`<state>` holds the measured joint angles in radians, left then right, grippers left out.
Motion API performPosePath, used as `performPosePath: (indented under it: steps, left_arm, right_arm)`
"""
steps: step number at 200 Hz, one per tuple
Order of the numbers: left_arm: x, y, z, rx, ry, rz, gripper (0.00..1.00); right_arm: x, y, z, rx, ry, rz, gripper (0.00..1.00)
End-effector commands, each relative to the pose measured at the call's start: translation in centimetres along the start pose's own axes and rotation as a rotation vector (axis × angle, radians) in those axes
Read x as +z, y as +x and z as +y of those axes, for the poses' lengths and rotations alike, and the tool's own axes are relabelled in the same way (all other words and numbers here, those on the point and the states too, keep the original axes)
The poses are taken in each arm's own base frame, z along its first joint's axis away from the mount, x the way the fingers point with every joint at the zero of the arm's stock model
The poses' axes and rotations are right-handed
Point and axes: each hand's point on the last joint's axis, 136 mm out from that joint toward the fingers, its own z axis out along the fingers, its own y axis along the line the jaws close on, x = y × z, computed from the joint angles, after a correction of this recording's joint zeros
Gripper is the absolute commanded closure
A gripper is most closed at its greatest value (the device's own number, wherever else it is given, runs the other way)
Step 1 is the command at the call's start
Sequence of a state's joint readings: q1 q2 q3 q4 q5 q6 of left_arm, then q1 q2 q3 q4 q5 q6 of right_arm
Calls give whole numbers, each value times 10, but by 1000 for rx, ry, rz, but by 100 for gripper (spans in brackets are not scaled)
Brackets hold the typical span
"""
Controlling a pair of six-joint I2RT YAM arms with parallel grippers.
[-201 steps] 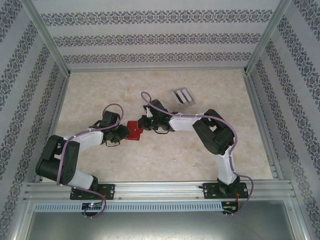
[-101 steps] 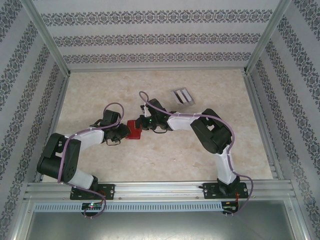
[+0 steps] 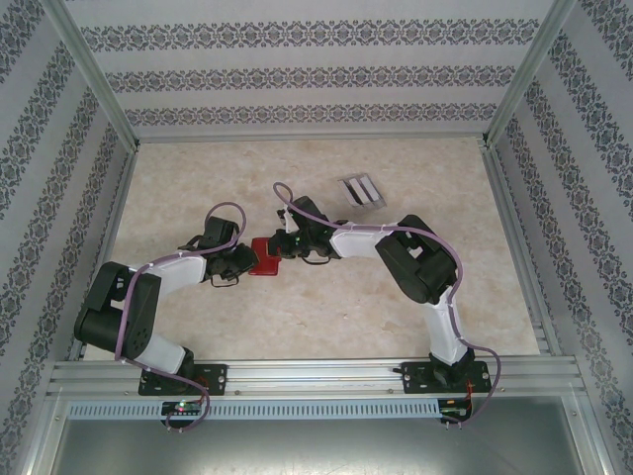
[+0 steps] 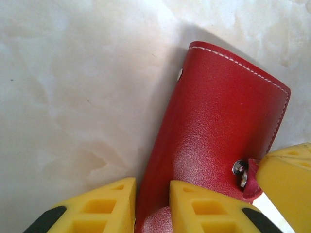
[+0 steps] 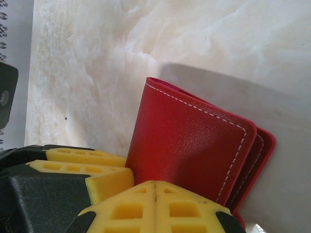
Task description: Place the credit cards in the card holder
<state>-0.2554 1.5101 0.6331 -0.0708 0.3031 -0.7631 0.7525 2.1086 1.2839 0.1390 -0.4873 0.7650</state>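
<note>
The card holder (image 3: pixel 265 257) is a red folded wallet on the table between my two grippers. In the left wrist view the card holder (image 4: pixel 218 121) stands on edge, and my left gripper (image 4: pixel 151 185) is closing on its near edge. A yellow finger (image 4: pixel 286 170) of my right gripper covers the end of the snap tab (image 4: pixel 250 182), which is lifted off its metal stud (image 4: pixel 237 168). My right gripper (image 5: pixel 155 183) has its fingers pressed together against the card holder (image 5: pixel 189 141). From above, the left gripper (image 3: pixel 245 260) and right gripper (image 3: pixel 282 247) meet at the wallet. The credit cards are out of view.
A light grey slotted stand (image 3: pixel 358 190) sits behind and to the right of the grippers. Patterned walls with metal posts enclose the marble-look table (image 3: pixel 326 317). Bare table lies in front of the wallet.
The right gripper has shifted slightly left, closer over the wallet. The left arm has barely moved and the wallet stays in place.
</note>
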Motion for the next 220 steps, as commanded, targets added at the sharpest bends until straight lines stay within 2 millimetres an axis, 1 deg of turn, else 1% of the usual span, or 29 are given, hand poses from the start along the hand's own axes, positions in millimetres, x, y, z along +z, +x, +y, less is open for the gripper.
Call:
performPosePath:
  steps: [1,20,43,52,73,98,114,146,192,220]
  left_arm:
    - [11,19,24,-7,-92,67,76]
    - [11,19,24,-9,-91,69,76]
    - [13,19,23,-10,-86,72,76]
    - [13,20,23,-12,-85,75,77]
    - [14,20,24,-14,-90,78,77]
    - [14,20,25,-15,-94,79,77]
    - [14,20,27,-18,-107,82,77]
    - [15,20,26,-17,-106,84,78]
    - [17,20,27,-18,-110,87,78]
    - [17,21,28,-19,-112,92,78]
  right_arm:
    - [13,11,-9,-19,39,25,100]
    - [16,16,-14,-34,64,25,100]
    - [17,17,-23,-44,86,14,100]
    - [15,17,-23,-38,80,12,100]
    - [5,9,-14,-40,59,-15,100]
    - [-7,-3,0,-47,20,-40,100]
    - [-10,-8,6,-51,6,-49,100]
    - [-14,-11,15,-80,4,-61,100]
    - [-11,-18,8,-66,9,-76,100]
    - [-7,-18,6,-62,8,-72,100]
